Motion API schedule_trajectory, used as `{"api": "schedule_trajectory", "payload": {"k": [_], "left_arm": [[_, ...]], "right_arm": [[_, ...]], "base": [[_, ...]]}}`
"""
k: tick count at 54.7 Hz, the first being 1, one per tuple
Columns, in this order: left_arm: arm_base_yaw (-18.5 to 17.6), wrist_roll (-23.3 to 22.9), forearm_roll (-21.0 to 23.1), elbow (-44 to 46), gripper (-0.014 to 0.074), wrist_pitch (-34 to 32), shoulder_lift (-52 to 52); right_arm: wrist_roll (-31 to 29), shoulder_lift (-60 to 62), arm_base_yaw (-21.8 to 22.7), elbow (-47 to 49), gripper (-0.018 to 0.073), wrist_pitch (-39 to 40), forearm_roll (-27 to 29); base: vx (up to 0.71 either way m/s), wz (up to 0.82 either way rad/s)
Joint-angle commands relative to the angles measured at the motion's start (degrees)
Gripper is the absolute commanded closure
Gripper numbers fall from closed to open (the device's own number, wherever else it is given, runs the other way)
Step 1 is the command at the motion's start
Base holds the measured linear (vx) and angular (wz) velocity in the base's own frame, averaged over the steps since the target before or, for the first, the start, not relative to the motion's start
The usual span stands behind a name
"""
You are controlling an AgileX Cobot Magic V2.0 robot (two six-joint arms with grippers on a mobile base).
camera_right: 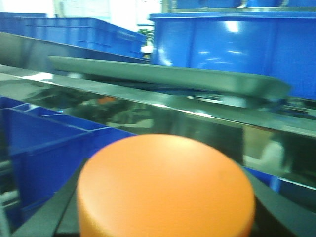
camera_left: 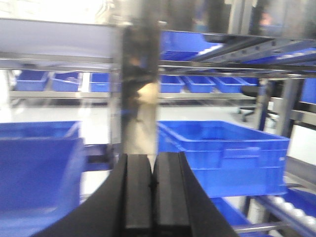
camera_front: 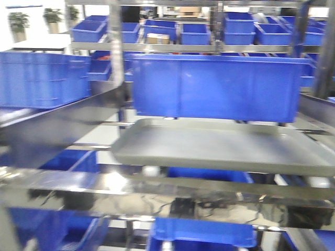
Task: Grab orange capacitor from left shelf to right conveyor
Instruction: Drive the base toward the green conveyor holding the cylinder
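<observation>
The orange capacitor (camera_right: 165, 190) fills the lower middle of the right wrist view, its flat top toward the camera. My right gripper (camera_right: 165, 217) is shut on it, with dark fingers (camera_right: 59, 212) showing at both sides. The conveyor shows in the front view with its shallow grey tray (camera_front: 225, 146) on shiny rails; the tray also shows in the right wrist view (camera_right: 168, 79), beyond the capacitor. My left gripper (camera_left: 153, 185) is shut and empty, its pads pressed together, in front of a steel post (camera_left: 140, 89). The conveyor is in view ahead.
A large blue bin (camera_front: 217, 86) stands behind the grey tray, another (camera_front: 42, 78) at left. A shiny steel rail (camera_front: 157, 191) crosses the front. Blue bins (camera_left: 222, 155) flank the left gripper. More bins fill the upper and lower shelves.
</observation>
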State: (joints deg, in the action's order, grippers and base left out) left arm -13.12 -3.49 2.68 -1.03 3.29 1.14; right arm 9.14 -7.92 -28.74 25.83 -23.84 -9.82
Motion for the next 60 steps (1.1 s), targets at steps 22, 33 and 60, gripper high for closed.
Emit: {"api": "schedule_trajectory", "payload": {"k": [22,33,60], "left_arm": [[-0.44,-0.32,0.27,1.71,0.0603,-4.65,0.23],[-0.44,-0.32,0.27,1.71,0.0603,-4.65,0.23],[-0.44,-0.32,0.27,1.71,0.0603,-4.65,0.23]], "right_arm": [[-0.06,-0.61,0.08,1.43,0.0566,5.12,-0.99],[-0.06,-0.61,0.08,1.43,0.0566,5.12,-0.99],[-0.06,-0.61,0.08,1.43,0.0566,5.24,-0.99]], "base": [[-0.11,0.44],[-0.14,0.55],[-0.17,0.67]]}}
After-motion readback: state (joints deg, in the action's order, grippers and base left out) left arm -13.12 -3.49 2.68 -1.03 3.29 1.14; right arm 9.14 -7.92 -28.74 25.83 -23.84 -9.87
